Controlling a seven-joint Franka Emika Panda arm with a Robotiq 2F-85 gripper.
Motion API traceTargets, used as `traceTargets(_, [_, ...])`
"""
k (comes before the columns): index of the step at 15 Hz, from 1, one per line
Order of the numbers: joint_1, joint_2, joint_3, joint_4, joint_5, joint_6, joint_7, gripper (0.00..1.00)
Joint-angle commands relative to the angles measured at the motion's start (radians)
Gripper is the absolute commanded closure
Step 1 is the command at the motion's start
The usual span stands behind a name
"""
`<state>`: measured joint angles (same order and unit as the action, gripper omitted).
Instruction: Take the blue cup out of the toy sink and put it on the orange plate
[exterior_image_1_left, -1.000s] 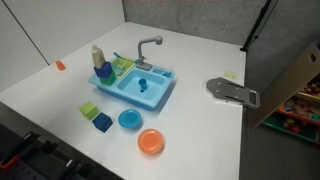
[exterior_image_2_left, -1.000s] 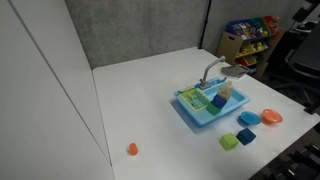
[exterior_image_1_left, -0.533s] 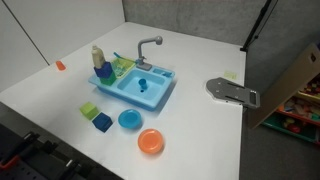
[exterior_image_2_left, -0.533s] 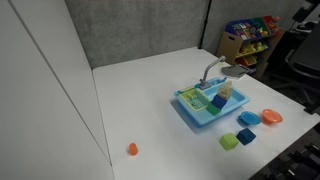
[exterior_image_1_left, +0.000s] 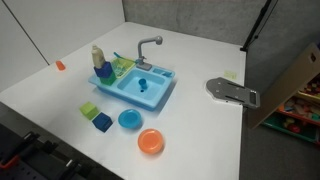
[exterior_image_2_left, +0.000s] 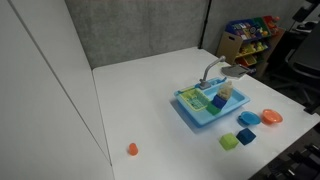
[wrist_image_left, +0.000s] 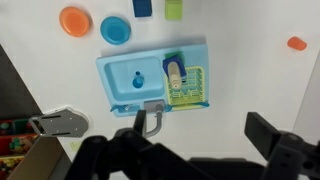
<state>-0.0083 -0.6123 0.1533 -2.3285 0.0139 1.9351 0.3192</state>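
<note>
The blue cup (exterior_image_1_left: 143, 84) sits in the basin of the light blue toy sink (exterior_image_1_left: 126, 90), also seen from above in the wrist view (wrist_image_left: 138, 81). The sink (wrist_image_left: 118, 72) has a grey faucet (wrist_image_left: 152, 118) and a green rack (wrist_image_left: 185, 85) with a bottle beside it. The orange plate (exterior_image_1_left: 150, 142) lies on the white table in front of the sink, and shows in the wrist view (wrist_image_left: 74, 21) and an exterior view (exterior_image_2_left: 271, 117). My gripper (wrist_image_left: 205, 130) is open and empty, high above the table on the faucet side of the sink. It is out of one exterior view and shows at the top right edge of the other.
A round blue dish (exterior_image_1_left: 129, 120), a blue cube (exterior_image_1_left: 102, 122) and a green cube (exterior_image_1_left: 90, 110) lie beside the orange plate. A small orange object (exterior_image_1_left: 60, 65) sits far off on the table. A grey metal fitting (exterior_image_1_left: 232, 91) lies at the table edge.
</note>
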Motion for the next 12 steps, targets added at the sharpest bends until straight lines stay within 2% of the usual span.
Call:
traceTargets(1, [0.004,0.001,-0.003,0.002,-0.003,-0.002,0.002,0.00])
traceTargets(5, [0.002,0.012,-0.003,0.010,-0.003,-0.001,0.005,0.00])
traceTargets(12, [-0.018,0.139,-0.016,0.084,-0.011,0.024,0.014,0.00])
